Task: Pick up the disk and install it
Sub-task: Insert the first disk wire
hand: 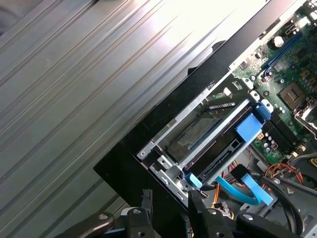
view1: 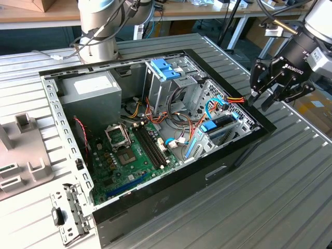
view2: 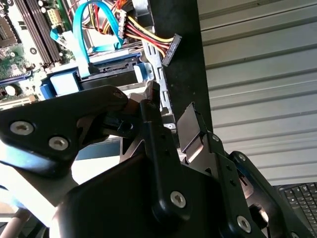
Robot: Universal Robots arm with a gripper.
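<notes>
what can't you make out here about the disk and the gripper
- Disk: in the first wrist view it lies in the cage; rails hide its label and seating.
- Gripper: in the exterior view it hangs by the case corner; nothing seen between the open fingers.

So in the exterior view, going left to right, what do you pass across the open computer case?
Grey power supply box → green motherboard → drive cage with blue tabs → gripper, just past the case's right edge.
</notes>
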